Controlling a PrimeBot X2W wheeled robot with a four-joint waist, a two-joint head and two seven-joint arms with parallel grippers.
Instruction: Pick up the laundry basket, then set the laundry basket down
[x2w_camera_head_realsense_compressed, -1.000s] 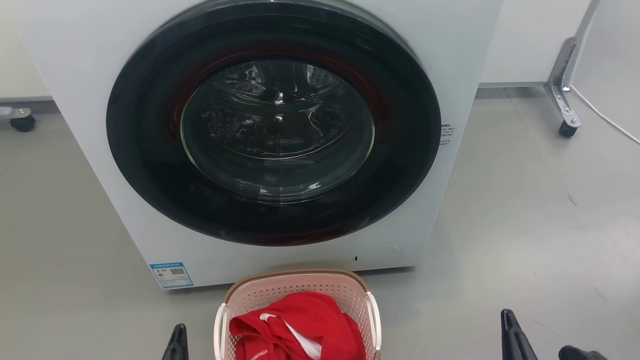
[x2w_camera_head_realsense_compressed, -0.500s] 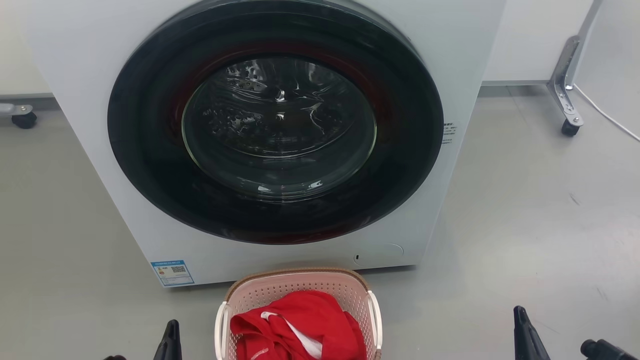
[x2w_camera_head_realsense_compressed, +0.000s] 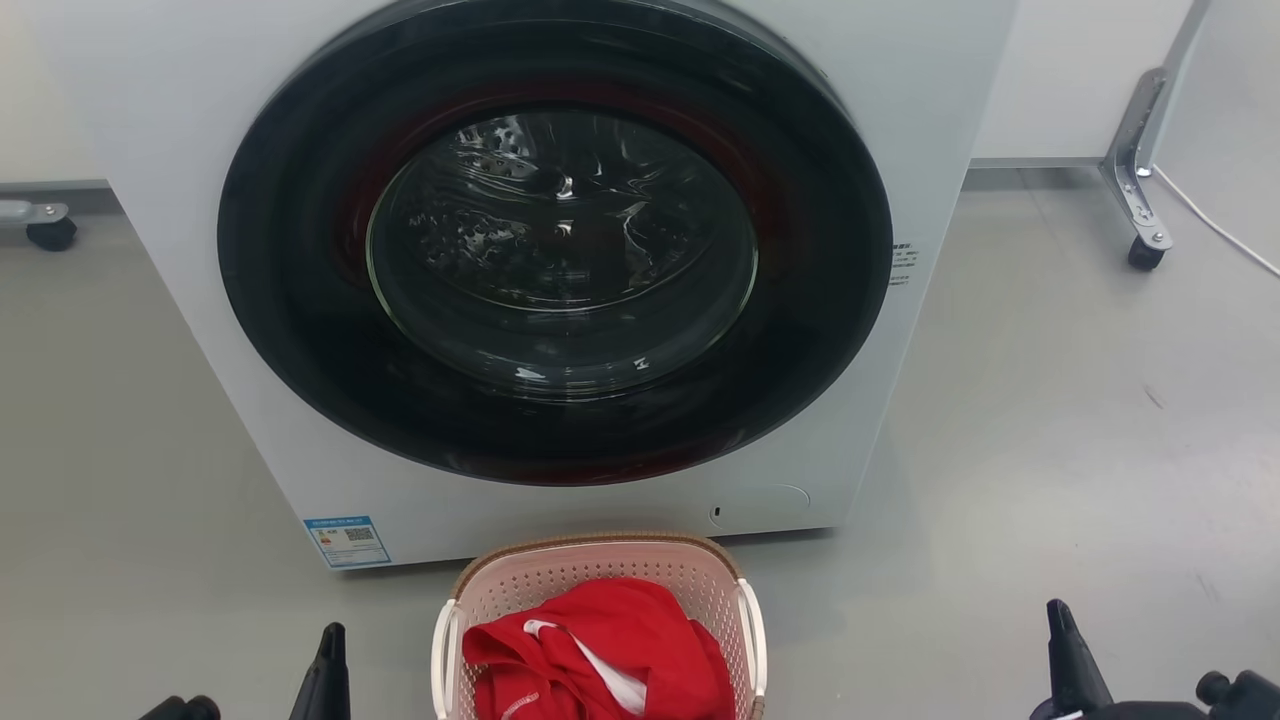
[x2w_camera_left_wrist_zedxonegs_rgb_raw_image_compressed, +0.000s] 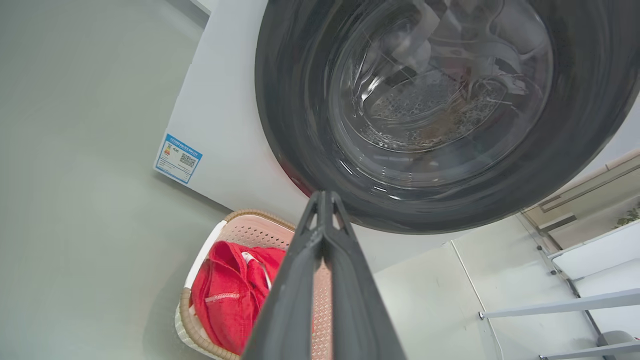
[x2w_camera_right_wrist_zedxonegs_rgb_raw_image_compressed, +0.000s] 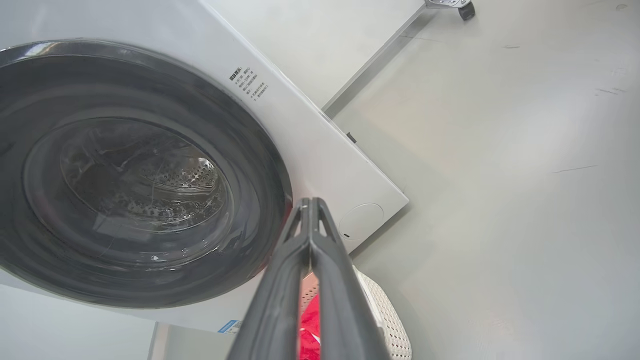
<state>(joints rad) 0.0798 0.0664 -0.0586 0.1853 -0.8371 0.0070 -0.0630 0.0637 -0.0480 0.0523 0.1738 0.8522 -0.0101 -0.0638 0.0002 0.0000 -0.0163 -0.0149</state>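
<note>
A: Where's the basket (x2w_camera_head_realsense_compressed: 590, 545)?
B: On the floor (x2w_camera_head_realsense_compressed: 1050, 450) before the washer (x2w_camera_head_realsense_compressed: 180, 150), red cloth (x2w_camera_head_realsense_compressed: 600, 640) inside.
A: The claws?
B: Left claw (x2w_camera_left_wrist_zedxonegs_rgb_raw_image_compressed: 324, 200) and right claw (x2w_camera_right_wrist_zedxonegs_rgb_raw_image_compressed: 310, 202) are both pinched closed and empty, flanking it clear of the handles. That suits a two-sided lift, I'd judge, or a basket just set down.
</note>
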